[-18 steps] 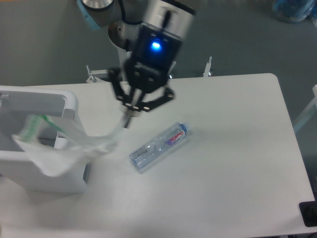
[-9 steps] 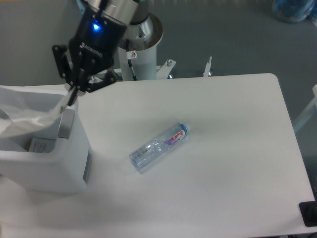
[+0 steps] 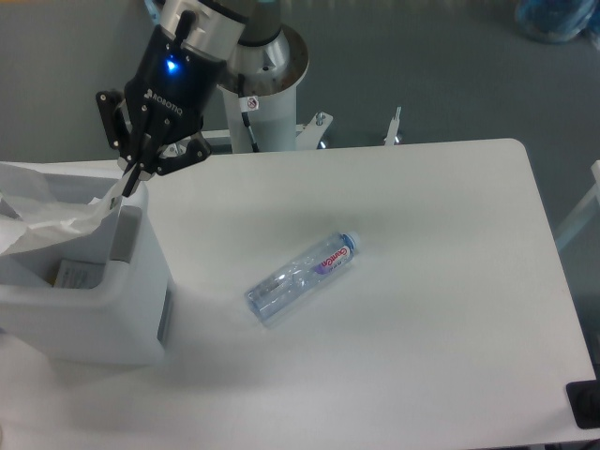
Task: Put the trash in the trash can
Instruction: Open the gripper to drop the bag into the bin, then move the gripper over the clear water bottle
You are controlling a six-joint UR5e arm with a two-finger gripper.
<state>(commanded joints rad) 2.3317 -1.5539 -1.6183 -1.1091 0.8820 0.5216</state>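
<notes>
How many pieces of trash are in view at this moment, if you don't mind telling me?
2. The water bottle lies on the white table. The clear plastic bag drapes over the trash can, pinched by the gripper. More may be hidden inside the can.

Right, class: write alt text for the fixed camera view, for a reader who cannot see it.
A robot gripper holds a clear plastic bag over the open white trash can at the table's left edge. A water bottle lies on its side mid-table.
</notes>
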